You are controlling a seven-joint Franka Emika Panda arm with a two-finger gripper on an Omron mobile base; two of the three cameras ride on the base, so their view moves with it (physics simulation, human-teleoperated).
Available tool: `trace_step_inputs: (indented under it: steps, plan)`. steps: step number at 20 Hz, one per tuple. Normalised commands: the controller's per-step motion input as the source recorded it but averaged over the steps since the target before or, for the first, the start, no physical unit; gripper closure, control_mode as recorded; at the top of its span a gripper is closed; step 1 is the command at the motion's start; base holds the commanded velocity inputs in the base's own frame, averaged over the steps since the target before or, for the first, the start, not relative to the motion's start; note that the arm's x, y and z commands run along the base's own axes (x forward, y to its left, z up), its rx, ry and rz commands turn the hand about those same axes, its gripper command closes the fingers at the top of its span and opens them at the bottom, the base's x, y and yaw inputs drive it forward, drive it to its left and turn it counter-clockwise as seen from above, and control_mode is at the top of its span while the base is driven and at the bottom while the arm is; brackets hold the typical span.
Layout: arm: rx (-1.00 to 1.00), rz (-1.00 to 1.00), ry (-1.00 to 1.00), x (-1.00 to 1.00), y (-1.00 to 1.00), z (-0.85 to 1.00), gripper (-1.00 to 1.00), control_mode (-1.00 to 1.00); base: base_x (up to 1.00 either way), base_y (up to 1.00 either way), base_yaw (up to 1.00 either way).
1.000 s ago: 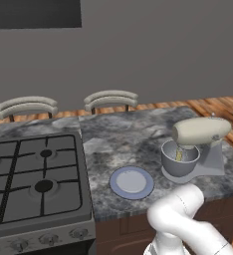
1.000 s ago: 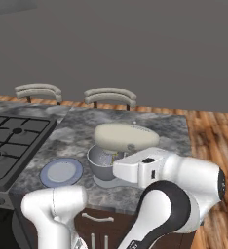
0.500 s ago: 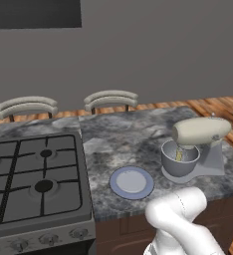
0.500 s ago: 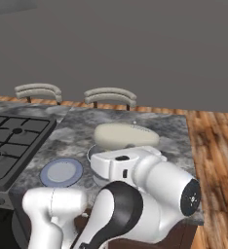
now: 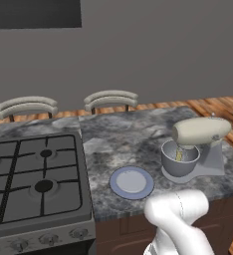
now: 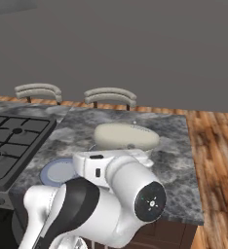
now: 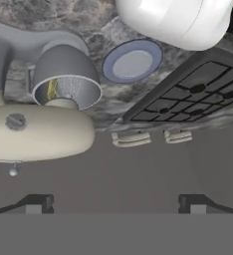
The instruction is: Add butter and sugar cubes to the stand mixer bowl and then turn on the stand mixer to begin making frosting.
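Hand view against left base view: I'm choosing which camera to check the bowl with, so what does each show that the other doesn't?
Hand view alone: the open gripper, empty. Left base view alone: the wooden floor. Both share the butter inside the bowl, the plate, the stove, the two chair backs, and the mixer.

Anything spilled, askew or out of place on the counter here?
Nothing stands out. The stand mixer sits upright with its bowl under the head, a yellow stick of butter inside the bowl, and the blue-rimmed plate lies flat beside it.
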Motion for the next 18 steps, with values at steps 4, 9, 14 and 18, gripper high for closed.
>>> trace_step_inputs:
  steps: [4, 9, 14, 18]
  plan:
    - [-0.12, -0.2, -0.18, 0.0, 0.52, -0.77, -1.0, -1.0, 0.0, 0.0, 0.0]
    - [-0.15, -0.18, -0.24, 0.06, 0.54, -0.97, -1.0, -1.0, 0.0, 0.0, 0.0]
    - [-0.1, -0.21, -0.11, 0.11, 0.26, -0.51, -1.0, -1.0, 0.0, 0.0, 0.0]
    - [0.06, -0.26, -0.14, -0.11, 0.51, -0.38, -1.0, -1.0, 0.0, 0.0, 0.0]
